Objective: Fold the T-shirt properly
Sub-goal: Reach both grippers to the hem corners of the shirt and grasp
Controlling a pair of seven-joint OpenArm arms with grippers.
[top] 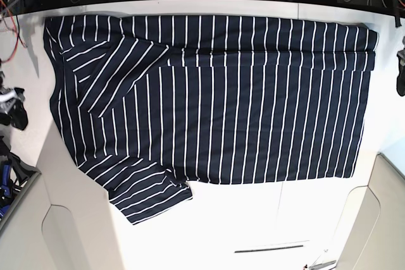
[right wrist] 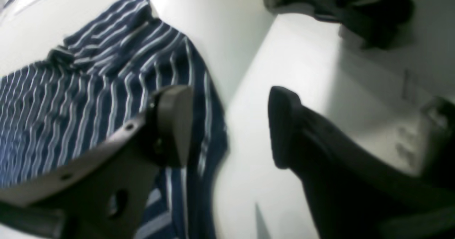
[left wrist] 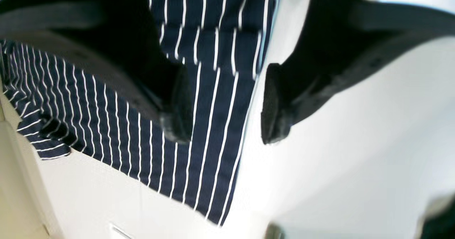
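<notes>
T-shirt [top: 215, 105] lies spread flat across the white surface [top: 253, 226] in the base view, filling most of the upper and middle frame from the left edge to the far right. Its navy cloth carries thin white stripes that run top to bottom over the body. At the upper left 1 sleeve is folded inward over the body, its stripes slanting. At the lower left the other sleeve sticks out toward the bottom of the frame. A long fold line runs along the top of the cloth.

In the left wrist view the left pincer [left wrist: 227, 104] stands open, with a clear gap between its 2 dark pads and nothing held. The pad on the left of the frame hangs over the striped cloth [left wrist: 209, 125]; the pad on the right hangs over bare white surface [left wrist: 355, 143], just beside the shirt's edge. That edge runs between the 2 pads.

In the right wrist view the right pincer [right wrist: 231, 125] is likewise open and holds nothing. Its grey finger sits over the shirt [right wrist: 71, 96] at the left of the frame, the black finger over bare surface [right wrist: 302, 61] at the right. The picture is blurred, but neither finger touches the cloth.
</notes>
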